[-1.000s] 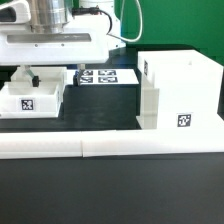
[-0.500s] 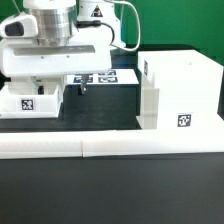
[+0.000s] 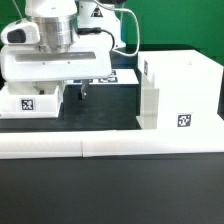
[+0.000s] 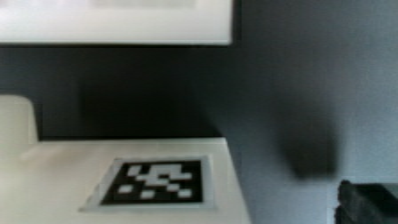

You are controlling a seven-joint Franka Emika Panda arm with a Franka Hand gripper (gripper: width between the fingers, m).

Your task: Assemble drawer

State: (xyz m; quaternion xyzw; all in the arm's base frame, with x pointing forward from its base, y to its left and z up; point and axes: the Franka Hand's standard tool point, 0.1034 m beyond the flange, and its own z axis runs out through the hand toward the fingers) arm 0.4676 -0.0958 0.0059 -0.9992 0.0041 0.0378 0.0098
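Note:
The tall white casing (image 3: 178, 88) stands at the exterior view's right, with a tag on its front. One small white open-top tray (image 3: 27, 102) with a tag sits at the left. It also shows in the wrist view (image 4: 107, 170), blurred. My gripper (image 3: 65, 92) hangs low over the tray's right side, jaws wide apart and holding nothing. One dark fingertip (image 3: 84, 92) hangs just right of the tray. The other is inside the tray. A dark finger (image 4: 374, 203) shows at the wrist view's corner. A second tray is not in view.
The marker board (image 3: 108, 75) lies on the black table behind my hand. The long low white straight wall (image 3: 120, 148) runs along the front. The arm's white hand (image 3: 55, 62) covers the back left.
My hand has come down and shifted a little toward the exterior view's right, bringing the fingers level with the tray. The tray and casing have not moved.

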